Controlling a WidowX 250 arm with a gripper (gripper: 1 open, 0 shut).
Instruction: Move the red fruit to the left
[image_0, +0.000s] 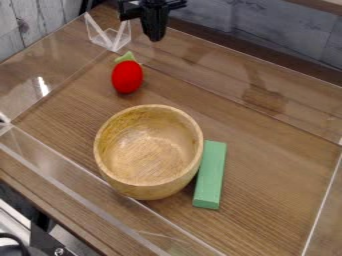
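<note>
The red fruit (127, 76) lies on the wooden table, left of centre toward the back, its pale green tip pointing up. My gripper (155, 32) hangs from the top edge of the camera view, above and a little right of the fruit, not touching it. Its dark fingers are pressed together, shut with nothing between them.
A wooden bowl (148, 151) sits in front of the fruit, with a flat green block (211, 174) lying against its right side. Clear plastic walls (40, 160) fence the table. A clear bracket (110, 35) stands at the back left, close to the gripper.
</note>
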